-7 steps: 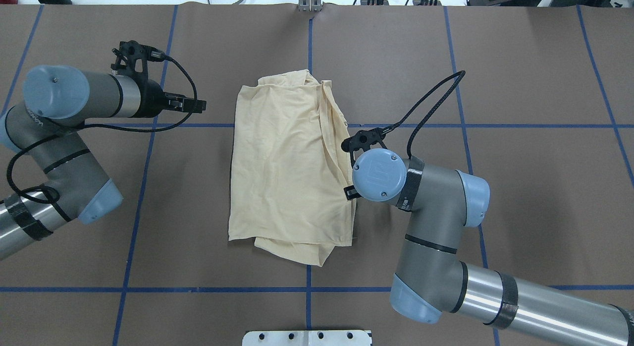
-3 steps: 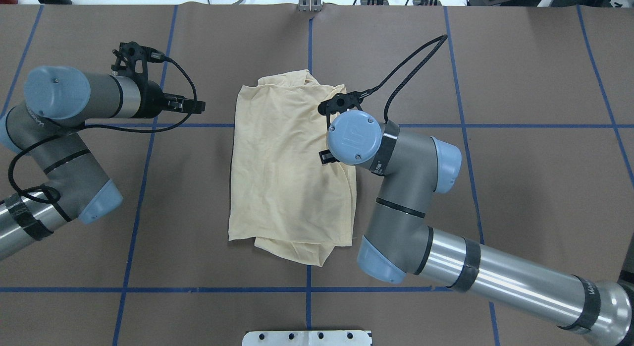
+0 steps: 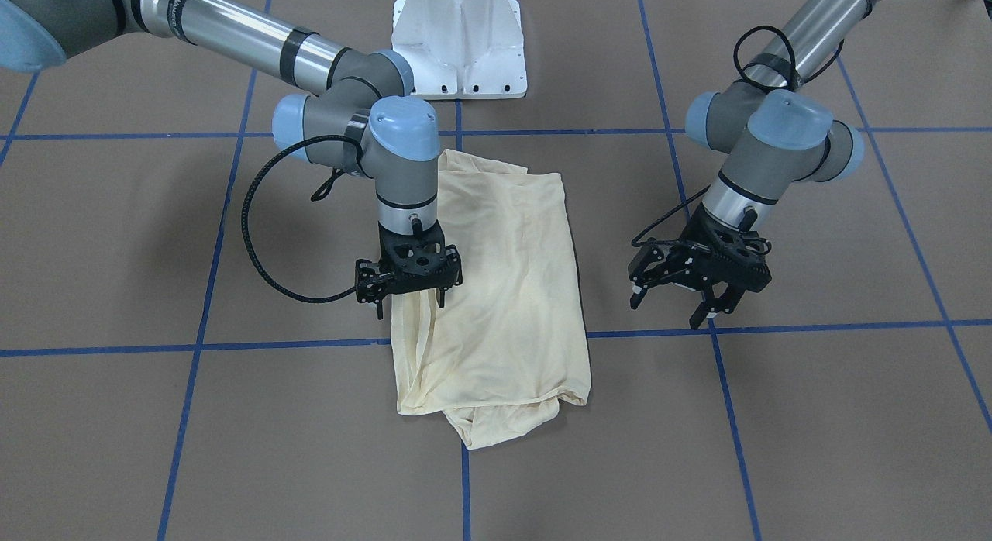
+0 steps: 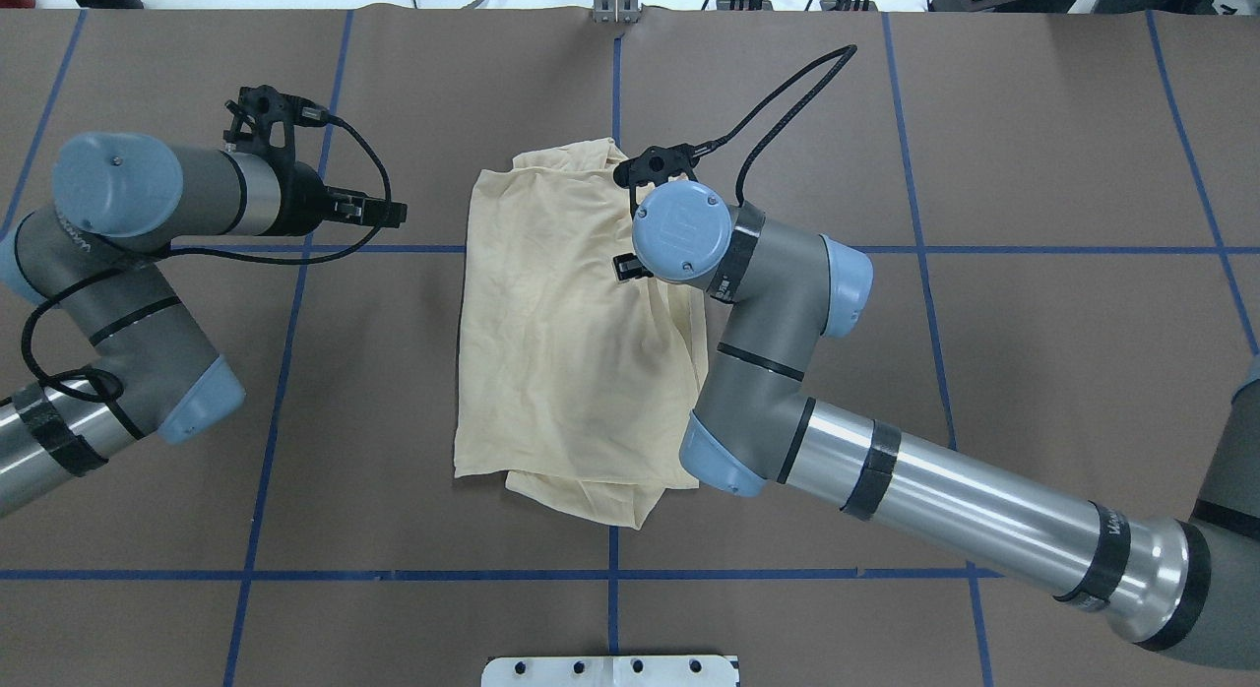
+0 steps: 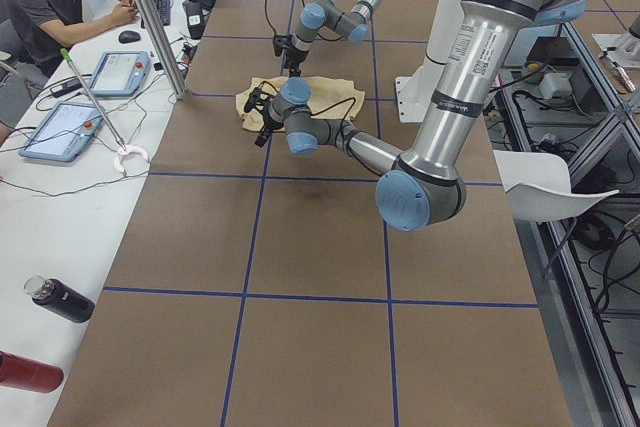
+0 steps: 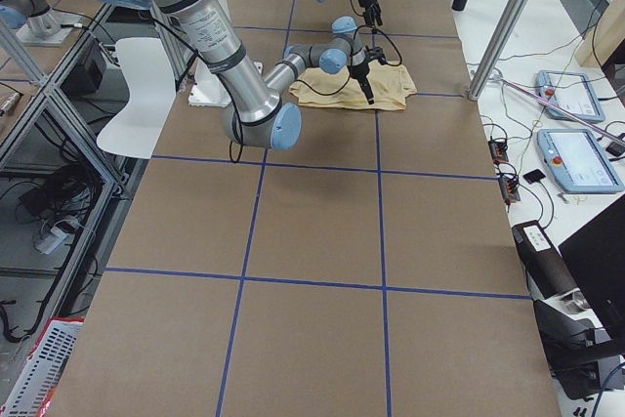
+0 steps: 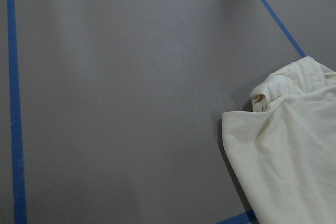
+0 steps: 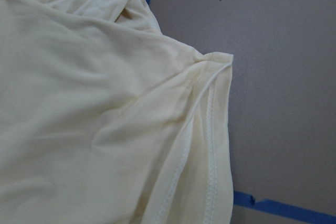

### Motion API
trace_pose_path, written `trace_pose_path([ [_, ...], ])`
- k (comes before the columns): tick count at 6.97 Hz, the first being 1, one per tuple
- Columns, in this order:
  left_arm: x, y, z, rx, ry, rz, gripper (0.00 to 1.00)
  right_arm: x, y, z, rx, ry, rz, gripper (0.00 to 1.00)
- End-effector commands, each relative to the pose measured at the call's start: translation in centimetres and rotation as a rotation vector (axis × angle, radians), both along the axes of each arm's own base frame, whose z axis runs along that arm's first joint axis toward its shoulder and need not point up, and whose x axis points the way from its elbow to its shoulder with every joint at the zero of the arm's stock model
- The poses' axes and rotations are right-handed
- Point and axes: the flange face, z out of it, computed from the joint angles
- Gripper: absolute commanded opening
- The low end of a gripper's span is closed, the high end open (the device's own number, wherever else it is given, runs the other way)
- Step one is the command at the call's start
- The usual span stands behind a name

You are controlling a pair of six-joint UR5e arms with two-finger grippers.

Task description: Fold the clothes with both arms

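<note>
The pale cream-yellow shirt [image 4: 561, 323] lies folded into a rough rectangle in the middle of the table, its print hidden. It also shows in the front view [image 3: 504, 293]. My right gripper [image 3: 409, 302] hangs open just above the shirt's edge near its far corner on my right side, fingers pointing down. The right wrist view shows that hemmed edge [image 8: 210, 129] close below and no fingers. My left gripper [image 3: 668, 307] is open and empty above bare table, well apart from the shirt on my left. The left wrist view shows only the shirt's far left corner [image 7: 289, 145].
The white pedestal base [image 3: 459, 45] stands at my side of the table. Blue tape lines [image 4: 295, 248] cross the brown table cover. A metal post [image 5: 150, 22], tablets and a seated operator are beyond the far edge. Bottles [image 5: 60, 299] stand on the side bench.
My right arm has moved away from me along the shirt's right edge, from its middle to near the far corner. The left arm and the shirt have stayed put.
</note>
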Motion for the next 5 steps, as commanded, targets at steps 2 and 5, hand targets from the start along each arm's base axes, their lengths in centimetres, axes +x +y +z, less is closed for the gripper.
trace_pose_path([
  [2, 0.7, -0.5, -0.7, 0.004, 0.004, 0.002, 1.0, 0.3, -1.4, 2.0, -0.006, 0.041, -0.016, 1.0],
  [5, 0.7, -0.5, -0.8, 0.004, 0.006, 0.002, 1.0, 2.4, -2.2, 6.6, -0.009, 0.102, -0.061, 1.0],
])
